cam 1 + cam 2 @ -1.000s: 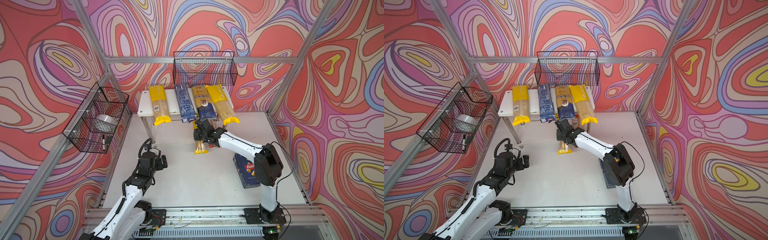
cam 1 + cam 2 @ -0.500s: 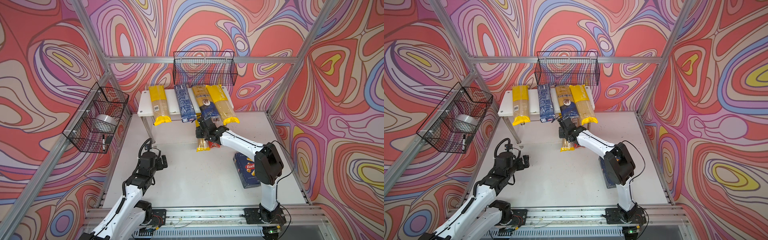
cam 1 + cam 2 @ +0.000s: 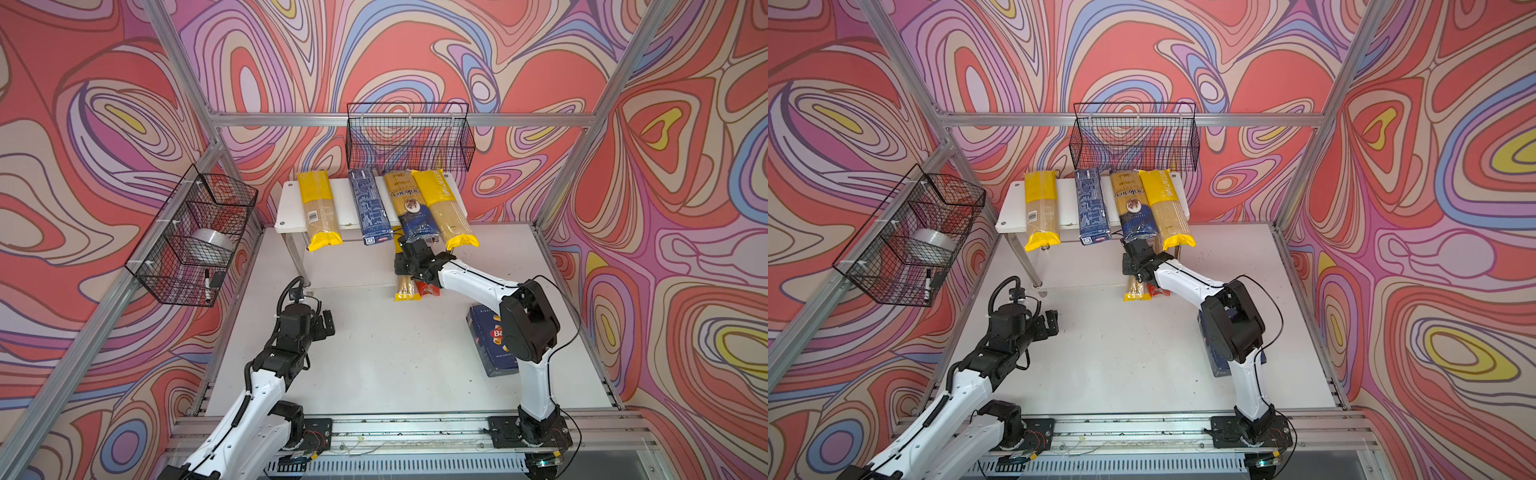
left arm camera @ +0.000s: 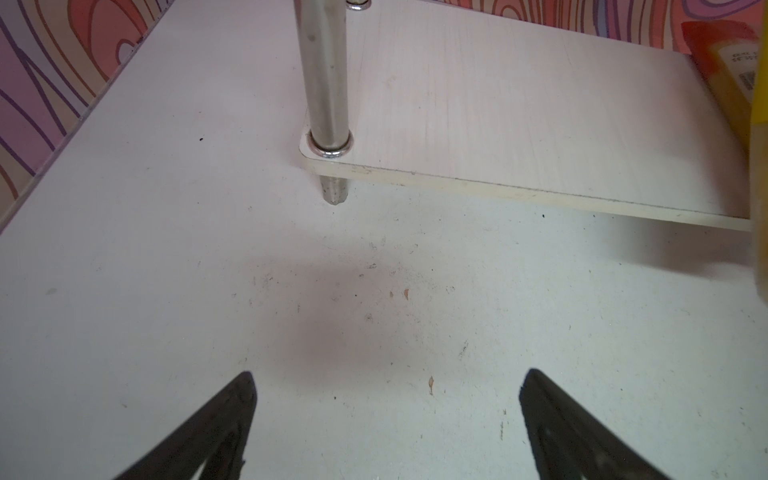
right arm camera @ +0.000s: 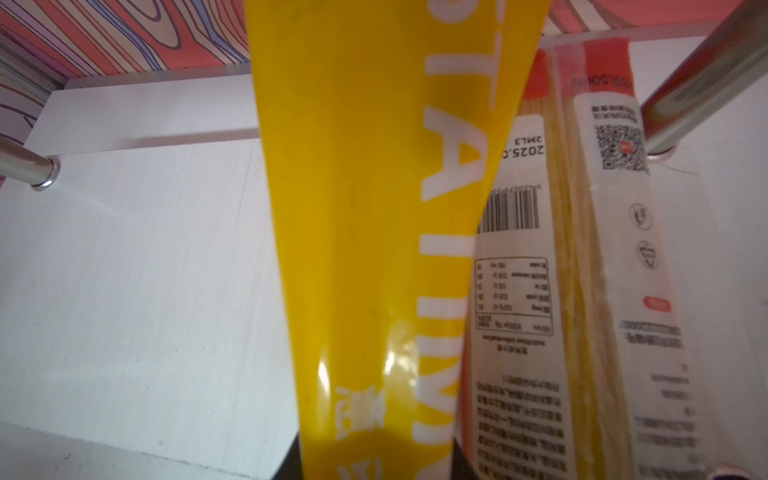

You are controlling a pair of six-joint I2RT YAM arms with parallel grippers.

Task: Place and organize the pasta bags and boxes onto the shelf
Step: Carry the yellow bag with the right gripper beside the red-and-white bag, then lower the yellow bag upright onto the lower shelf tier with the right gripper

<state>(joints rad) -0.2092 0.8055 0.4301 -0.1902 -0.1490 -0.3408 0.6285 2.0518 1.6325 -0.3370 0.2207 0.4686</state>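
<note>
Now I am pinching a yellow spaghetti packet (image 5: 374, 208) in my right gripper (image 3: 408, 261), holding it in the lower tier of the shelf (image 3: 286, 208), just beside the red-ended packet (image 5: 590, 257). My left gripper (image 4: 386, 424) is hanging spread wide over the table (image 4: 166, 291) near a shelf leg (image 4: 326, 83).

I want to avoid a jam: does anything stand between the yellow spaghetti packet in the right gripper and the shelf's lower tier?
Nothing visible does. The yellow spaghetti packet, in the right gripper, reaches over the lower tier, bare ahead; the red-ended packet lies alongside, not ahead.
</note>
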